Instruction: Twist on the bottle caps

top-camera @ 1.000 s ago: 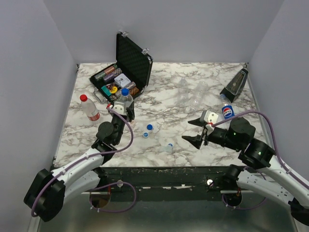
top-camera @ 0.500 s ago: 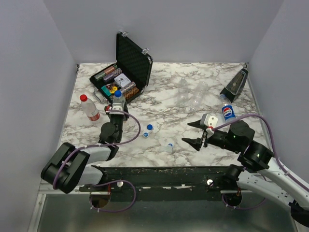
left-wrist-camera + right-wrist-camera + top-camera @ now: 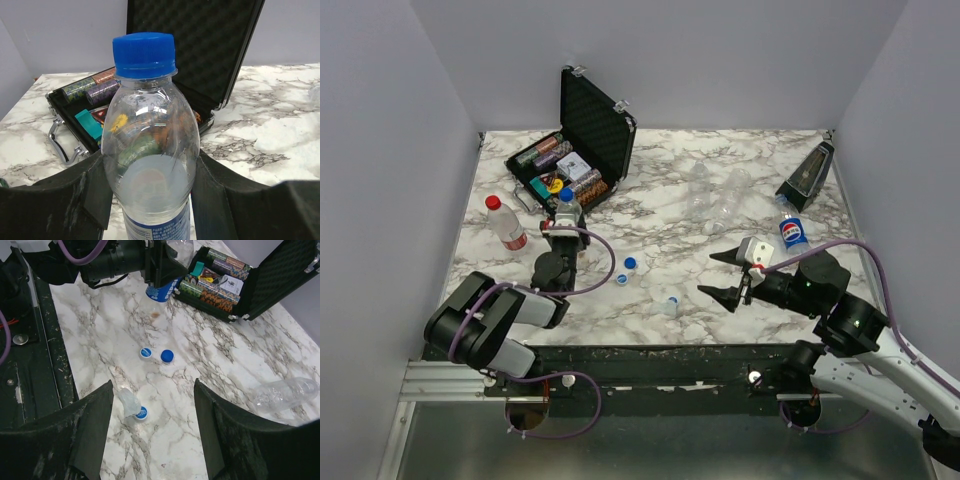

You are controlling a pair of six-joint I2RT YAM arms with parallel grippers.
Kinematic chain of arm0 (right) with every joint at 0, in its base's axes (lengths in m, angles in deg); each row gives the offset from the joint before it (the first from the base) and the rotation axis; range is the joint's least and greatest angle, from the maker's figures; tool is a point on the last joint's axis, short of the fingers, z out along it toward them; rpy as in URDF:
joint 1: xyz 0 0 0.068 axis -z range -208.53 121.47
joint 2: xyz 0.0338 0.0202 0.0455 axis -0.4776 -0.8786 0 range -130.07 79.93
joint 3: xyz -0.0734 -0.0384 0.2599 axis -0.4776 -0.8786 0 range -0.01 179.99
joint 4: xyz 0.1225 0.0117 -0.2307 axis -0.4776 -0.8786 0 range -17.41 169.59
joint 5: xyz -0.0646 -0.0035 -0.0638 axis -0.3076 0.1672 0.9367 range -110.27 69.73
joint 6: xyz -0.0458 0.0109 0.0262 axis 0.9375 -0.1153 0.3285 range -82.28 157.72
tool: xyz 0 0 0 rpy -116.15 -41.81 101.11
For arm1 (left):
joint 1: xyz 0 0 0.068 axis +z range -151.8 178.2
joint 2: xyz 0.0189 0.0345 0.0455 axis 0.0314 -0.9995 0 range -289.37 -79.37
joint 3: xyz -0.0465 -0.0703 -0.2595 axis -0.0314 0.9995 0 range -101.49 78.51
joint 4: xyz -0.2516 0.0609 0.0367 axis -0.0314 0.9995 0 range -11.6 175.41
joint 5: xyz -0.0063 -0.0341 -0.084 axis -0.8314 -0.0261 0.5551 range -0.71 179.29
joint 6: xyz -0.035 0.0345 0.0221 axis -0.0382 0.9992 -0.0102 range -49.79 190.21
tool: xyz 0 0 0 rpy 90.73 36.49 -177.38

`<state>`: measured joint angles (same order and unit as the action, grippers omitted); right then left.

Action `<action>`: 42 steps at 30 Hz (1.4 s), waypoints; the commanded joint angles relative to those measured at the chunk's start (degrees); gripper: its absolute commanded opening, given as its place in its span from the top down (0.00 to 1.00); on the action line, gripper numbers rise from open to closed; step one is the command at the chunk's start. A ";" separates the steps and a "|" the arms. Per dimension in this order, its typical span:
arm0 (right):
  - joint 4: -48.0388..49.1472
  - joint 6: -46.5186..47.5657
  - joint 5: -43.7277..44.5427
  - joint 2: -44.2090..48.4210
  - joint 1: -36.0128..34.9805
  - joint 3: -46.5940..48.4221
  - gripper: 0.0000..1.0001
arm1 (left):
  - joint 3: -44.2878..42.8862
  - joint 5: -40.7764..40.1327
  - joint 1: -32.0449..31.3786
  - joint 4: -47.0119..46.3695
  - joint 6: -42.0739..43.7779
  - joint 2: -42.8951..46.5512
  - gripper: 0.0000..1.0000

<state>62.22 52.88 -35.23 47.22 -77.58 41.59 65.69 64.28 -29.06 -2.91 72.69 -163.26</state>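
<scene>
L gripper [image 3: 564,222] clamped on upright bottle [image 3: 150,150] w/ blue cap [image 3: 144,54]. R gripper [image 3: 152,385] jaws apart, empty, above loose caps [image 3: 167,356] on table.

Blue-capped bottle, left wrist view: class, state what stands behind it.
The open black case, lid raised, with rolls of poker chips on the picture's left. The bottle covers the case's middle; contents there show only distorted through the plastic.

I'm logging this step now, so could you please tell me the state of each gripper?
Left gripper: closed on the blue-capped bottle.
Right gripper: open, holding nothing.
</scene>
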 commanded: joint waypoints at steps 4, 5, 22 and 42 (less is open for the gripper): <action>1.02 1.45 0.37 -0.25 -0.16 -0.39 0.27 | 4.64 0.40 -0.24 -15.62 -6.08 0.05 0.83; 1.02 1.45 0.46 -0.34 -0.16 -0.30 0.27 | 5.17 0.41 -0.50 -15.54 -6.43 0.31 0.80; 0.84 1.72 0.37 -0.78 -0.25 -0.12 0.27 | 8.07 -2.40 -5.51 -15.45 -3.27 1.81 0.41; 0.67 1.63 -0.16 -0.43 -0.25 0.05 0.27 | 10.01 -4.60 -7.63 -15.54 -3.45 4.97 0.21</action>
<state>62.25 54.28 -35.23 46.56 -77.58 41.59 74.61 61.50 -36.30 1.41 70.15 -159.64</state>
